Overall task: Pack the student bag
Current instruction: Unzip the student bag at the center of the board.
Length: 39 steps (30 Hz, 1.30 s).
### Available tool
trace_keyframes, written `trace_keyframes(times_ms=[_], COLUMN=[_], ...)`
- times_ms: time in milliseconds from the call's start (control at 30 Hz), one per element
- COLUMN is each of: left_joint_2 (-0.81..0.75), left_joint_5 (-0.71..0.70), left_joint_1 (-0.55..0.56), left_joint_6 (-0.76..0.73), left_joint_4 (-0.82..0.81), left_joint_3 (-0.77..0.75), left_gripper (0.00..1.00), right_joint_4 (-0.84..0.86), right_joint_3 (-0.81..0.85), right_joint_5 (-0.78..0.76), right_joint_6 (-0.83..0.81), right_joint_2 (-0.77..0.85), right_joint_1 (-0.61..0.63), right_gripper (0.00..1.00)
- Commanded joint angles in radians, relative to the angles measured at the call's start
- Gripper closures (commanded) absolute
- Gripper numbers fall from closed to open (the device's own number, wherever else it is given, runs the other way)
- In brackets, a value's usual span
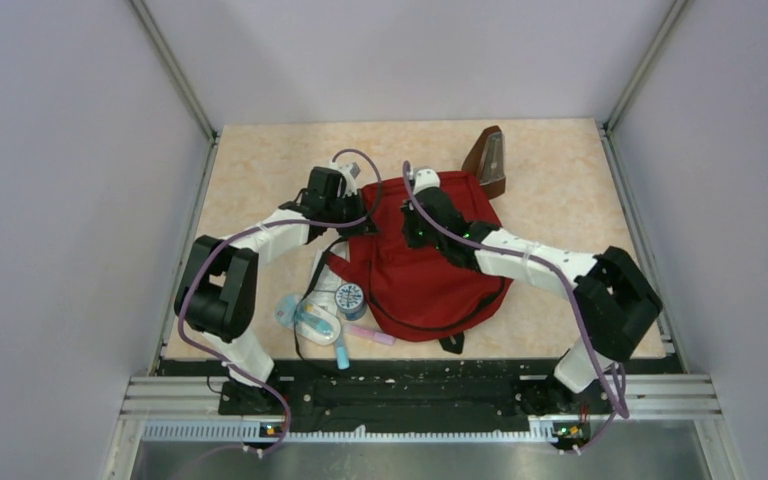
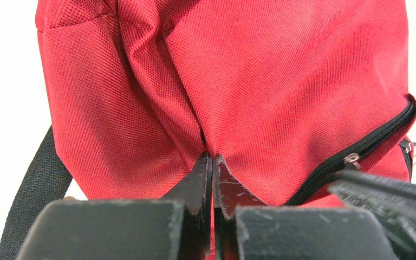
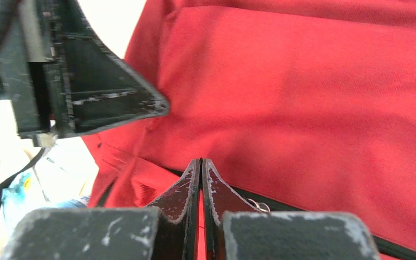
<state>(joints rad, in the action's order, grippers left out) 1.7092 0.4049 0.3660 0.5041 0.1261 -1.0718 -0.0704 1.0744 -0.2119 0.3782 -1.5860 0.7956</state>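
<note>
- Left tool (image 2: 212,158): clenched, tips pinching a fold of the large red fabric backpack (image 1: 422,290), near its black zipper (image 2: 330,172).
- Right tool (image 3: 201,162): clenched, tips against the backpack's red cloth at the zipper line. Can't tell if cloth is caught.
- Backpack lies on the beige counter (image 1: 560,180), with both tools at its far end.

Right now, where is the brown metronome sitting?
In the top view, the metronome stands on the table's far side, right of centre, beside the student bag's far right corner.
</note>
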Motion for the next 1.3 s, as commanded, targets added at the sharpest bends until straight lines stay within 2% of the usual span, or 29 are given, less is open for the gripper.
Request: trace_keyframes(times_ms=[0, 267, 567, 600, 633, 700, 733, 833, 933, 1067, 1267], left_joint_2=[-0.04, -0.073, -0.09, -0.092, -0.094, -0.1, -0.109, -0.149, -0.184, -0.221, -0.238], left_joint_5=[0.068, 0.069, 0.044, 0.04, 0.037, 0.023, 0.007, -0.056, -0.103, -0.136, -0.152], left_joint_1=[0.008, 0.007, 0.005, 0.005, 0.005, 0.005, 0.005, 0.005, 0.005, 0.008, 0.015], left_joint_6=[0.02, 0.007, -0.021, -0.026, -0.03, -0.047, -0.059, -0.108, -0.147, -0.184, -0.214], left_joint_4=[-0.062, -0.056, -0.031, -0.028, -0.022, -0.003, 0.007, 0.033, 0.053, 0.056, 0.068], left_joint_3=[-0.034, -0.037, -0.048, -0.049, -0.051, -0.062, -0.066, -0.07, -0.068, -0.059, -0.056], left_gripper=[1.0, 1.0, 1.0, 1.0, 0.95, 0.81, 0.73, 0.57, 0.5, 0.48, 0.47], right_joint_4=[0.077, 0.095, 0.105, 0.091, 0.079, 0.061, 0.041, -0.014, -0.063, -0.041, -0.025], right_joint_3=[0.12, 0.26, 0.224, 0.221, 0.214, 0.177, 0.156, 0.092, 0.014, -0.093, -0.1], right_joint_5=[0.007, 0.035, 0.036, 0.037, 0.035, 0.008, -0.017, -0.071, -0.079, -0.027, -0.03], right_joint_6=[0.012, -0.033, -0.053, -0.054, -0.057, -0.056, -0.056, -0.058, -0.017, -0.002, -0.087], right_joint_2=[-0.078, -0.237, -0.178, -0.161, -0.142, -0.082, -0.05, 0.044, 0.127, 0.194, 0.172], right_joint_1=[0.08, 0.184, 0.194, 0.194, 0.194, 0.195, 0.192, 0.16, 0.077, -0.059, -0.125], right_gripper=[1.0, 1.0, 1.0, 0.93, 0.8, 0.54, 0.45, 0.33, 0.34, 0.41, 0.48])
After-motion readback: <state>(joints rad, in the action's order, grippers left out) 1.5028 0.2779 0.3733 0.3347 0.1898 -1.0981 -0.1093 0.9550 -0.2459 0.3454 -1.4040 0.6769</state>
